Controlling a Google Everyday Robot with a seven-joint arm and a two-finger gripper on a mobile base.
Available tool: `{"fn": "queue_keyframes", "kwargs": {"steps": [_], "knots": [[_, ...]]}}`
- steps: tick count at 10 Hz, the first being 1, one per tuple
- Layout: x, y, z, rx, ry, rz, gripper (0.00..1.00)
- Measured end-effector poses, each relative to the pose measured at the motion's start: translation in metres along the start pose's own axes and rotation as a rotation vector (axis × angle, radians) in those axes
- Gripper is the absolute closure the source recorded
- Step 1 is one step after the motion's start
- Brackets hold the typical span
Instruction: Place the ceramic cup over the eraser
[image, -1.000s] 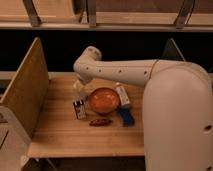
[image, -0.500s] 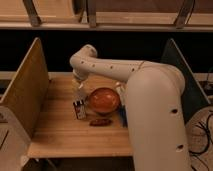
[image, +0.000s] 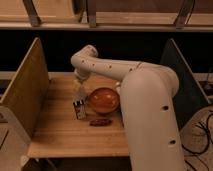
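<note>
The eraser (image: 79, 110), a small dark block with white patches, stands on the wooden table (image: 55, 130) left of the orange bowl. My gripper (image: 80, 91) hangs down from the white arm (image: 107, 67), directly above the eraser. A small whitish tapered shape at the gripper's end, likely its own open fingers, sits just above the eraser's top. I cannot tell whether it touches the eraser.
A wide orange bowl (image: 104, 100) sits right of the eraser. A small brown object (image: 100, 121) lies in front of the bowl. A wooden side panel (image: 25, 90) stands at the left and a dark panel (image: 182, 75) at the right. The bulky arm covers the table's right side.
The arm's large lower segment has swung in front of the table's right side, hiding the white box and blue block. The gripper has stayed over the eraser, slightly lower.
</note>
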Motion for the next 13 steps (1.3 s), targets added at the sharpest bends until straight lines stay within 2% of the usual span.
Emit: {"fn": "queue_keyframes", "kwargs": {"steps": [1,5,7,10,11,13], "knots": [[-0.001,0.001,0.001,-0.006,-0.002,-0.006,0.29],[-0.011,0.024,0.028,-0.122,-0.005,-0.049,0.29],[-0.009,0.023,0.042,-0.164,0.009,-0.055,0.29],[-0.004,0.02,0.06,-0.202,0.043,-0.046,0.29],[0.0,0.016,0.065,-0.209,0.051,-0.035,0.34],[-0.001,0.014,0.069,-0.218,0.062,-0.048,0.55]]}}
